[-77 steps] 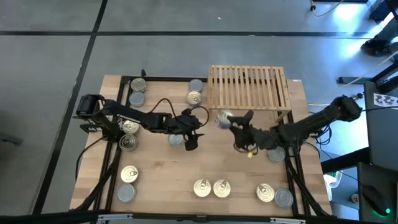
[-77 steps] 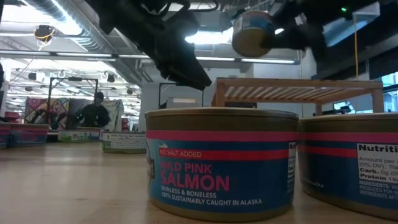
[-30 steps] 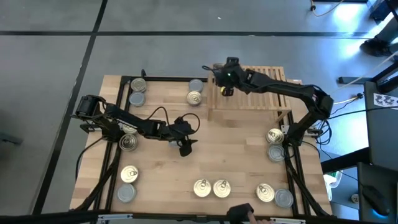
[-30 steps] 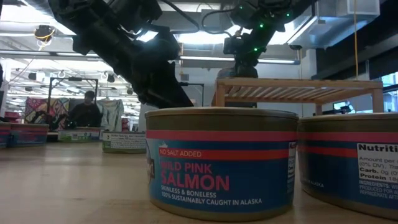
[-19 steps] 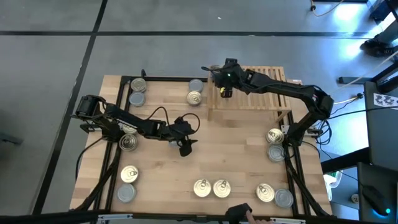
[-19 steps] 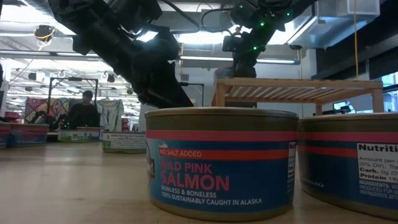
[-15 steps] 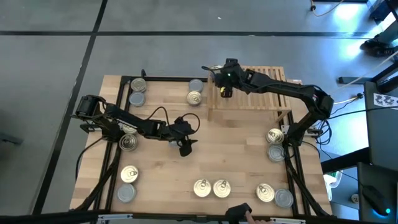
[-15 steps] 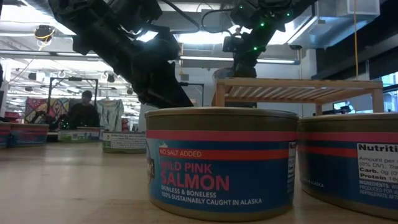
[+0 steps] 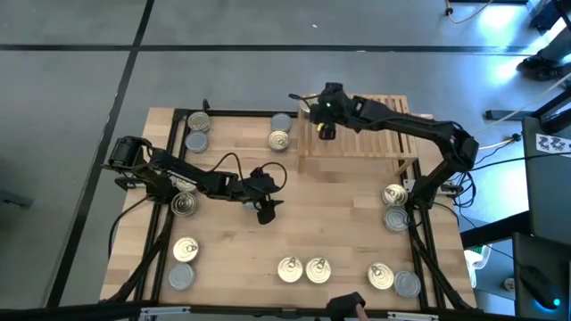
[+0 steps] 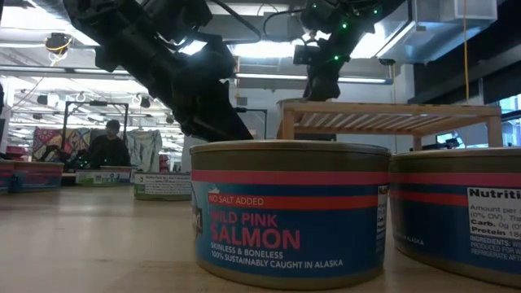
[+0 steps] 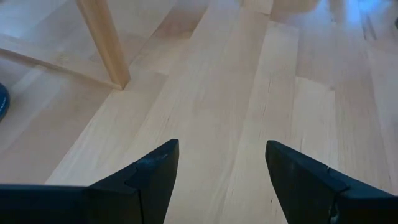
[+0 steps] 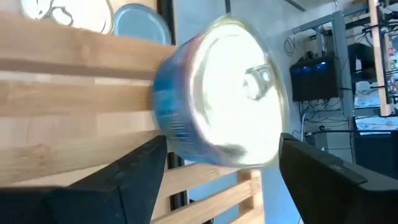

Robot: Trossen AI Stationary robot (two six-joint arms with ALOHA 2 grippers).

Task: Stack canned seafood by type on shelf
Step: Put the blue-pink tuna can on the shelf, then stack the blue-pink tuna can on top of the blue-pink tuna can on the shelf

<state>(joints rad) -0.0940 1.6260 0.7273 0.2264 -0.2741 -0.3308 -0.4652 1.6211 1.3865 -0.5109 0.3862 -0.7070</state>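
The left gripper (image 9: 270,210) hangs low over bare boards near the middle of the table (image 9: 330,232), its fingers (image 11: 155,171) spread apart with nothing between them — a wooden leg of the shelf (image 11: 104,42) stands ahead of it.

In the low view the nearest can (image 10: 291,213) has a blue label with pink bands reading "NO SALT ADDED", "WILD PINK SALMON", "SKINLESS & BONELESS", "100% SUSTAINABLY CAUGHT IN ALASKA". Its neighbour (image 10: 456,210) shows a "Nutrition" panel, cut off at the edge. More cans sit scattered round the table's rim.

To the right, the right gripper (image 9: 324,126) is over the left end of the slatted shelf (image 9: 366,125). Its fingers (image 12: 140,168) stand wide of a blue-sided, pull-tab tin (image 12: 221,96) — the tin is blurred, and whether it rests on the slats cannot be told.
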